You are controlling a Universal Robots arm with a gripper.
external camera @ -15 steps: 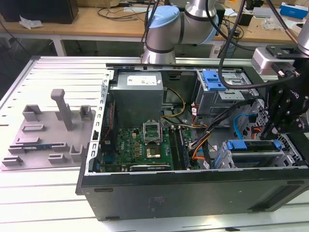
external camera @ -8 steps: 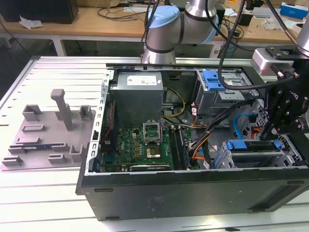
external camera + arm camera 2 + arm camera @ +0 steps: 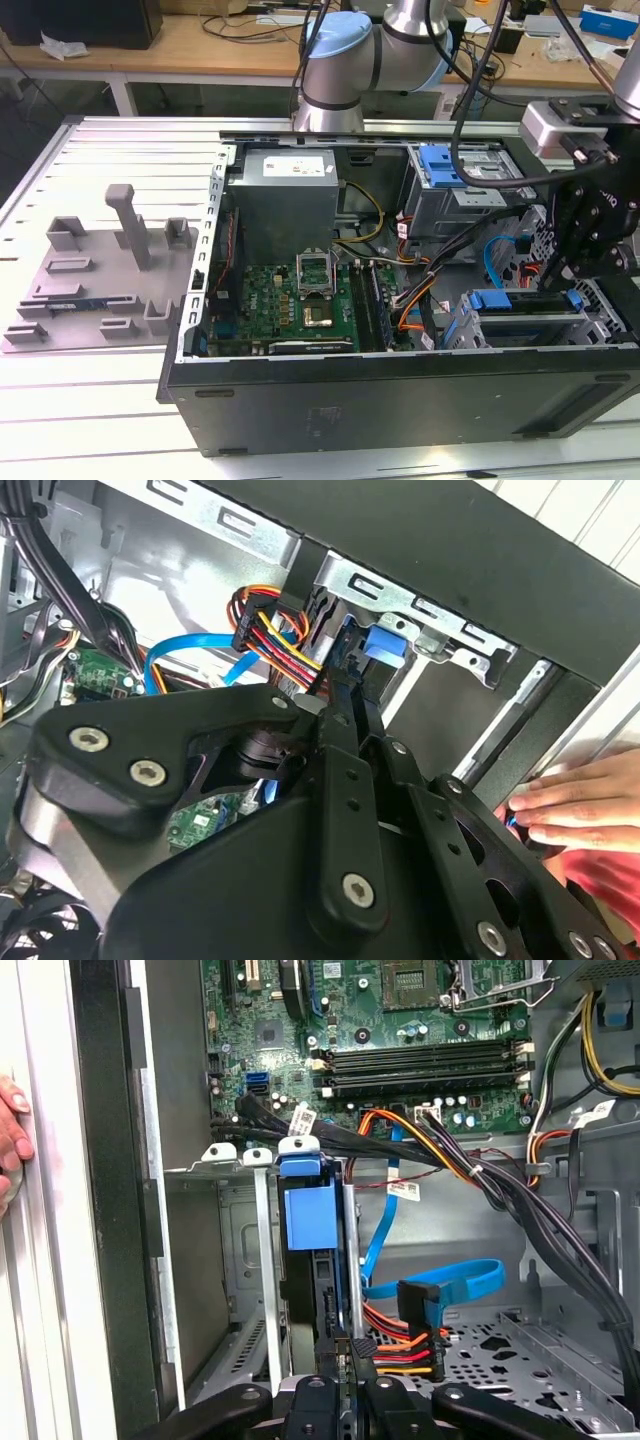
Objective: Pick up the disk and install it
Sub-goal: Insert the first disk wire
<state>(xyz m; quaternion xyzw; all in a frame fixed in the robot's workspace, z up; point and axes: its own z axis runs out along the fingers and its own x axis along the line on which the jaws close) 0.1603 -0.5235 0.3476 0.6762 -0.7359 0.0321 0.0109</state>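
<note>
In the exterior view the gripper (image 3: 585,265) hangs inside the open case (image 3: 400,395), over the drive cage at the case's front corner, where the disk (image 3: 525,302) sits with its blue bracket.

In the second wrist view the fingers (image 3: 345,730) reach to the disk (image 3: 380,645); a person's hand (image 3: 580,800) rests on the table edge.

In the first wrist view the disk (image 3: 310,1215) stands edge-on in the cage, beside the motherboard (image 3: 400,1020). I cannot tell whether the fingers are closed on it.
</note>
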